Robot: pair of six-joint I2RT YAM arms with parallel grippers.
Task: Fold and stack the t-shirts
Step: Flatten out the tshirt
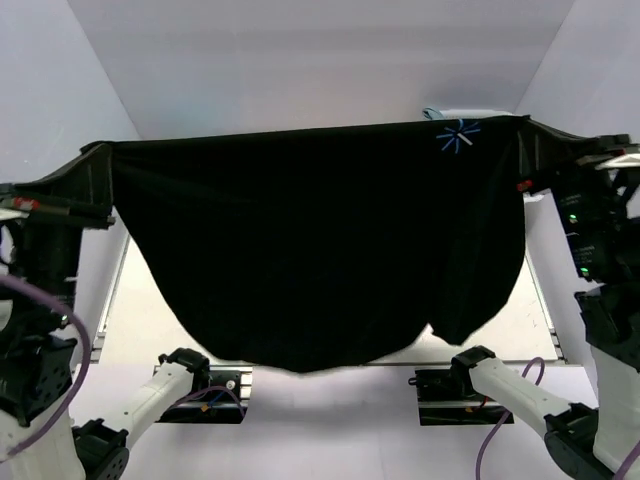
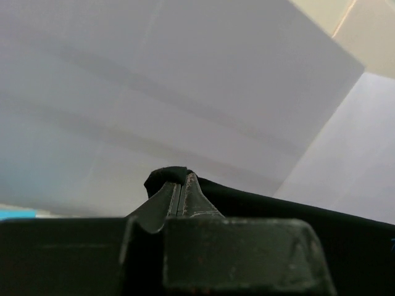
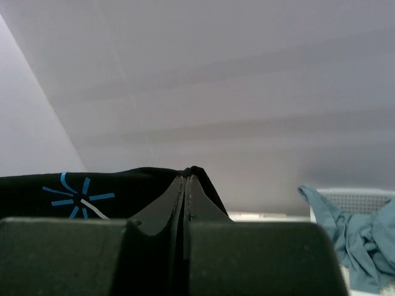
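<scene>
A large black t-shirt (image 1: 310, 260) with a blue-white star mark (image 1: 458, 136) hangs stretched wide in the air between both arms, covering most of the table. My left gripper (image 1: 103, 150) is shut on its upper left corner; in the left wrist view the black t-shirt (image 2: 278, 206) bunches over the tips of my left gripper (image 2: 179, 176). At the upper right corner my right gripper (image 1: 527, 124) is shut on the cloth. The right wrist view has the right gripper (image 3: 187, 174) pinching the black t-shirt (image 3: 37, 191) beside the star mark (image 3: 77, 197). A teal t-shirt (image 3: 364, 240) lies lower right.
A white mesh basket (image 3: 358, 200) stands behind the teal cloth, and a bit of it shows over the shirt's top edge (image 1: 470, 113). White walls enclose the table (image 1: 135, 300) on three sides. Both arm bases (image 1: 200, 385) sit at the near edge.
</scene>
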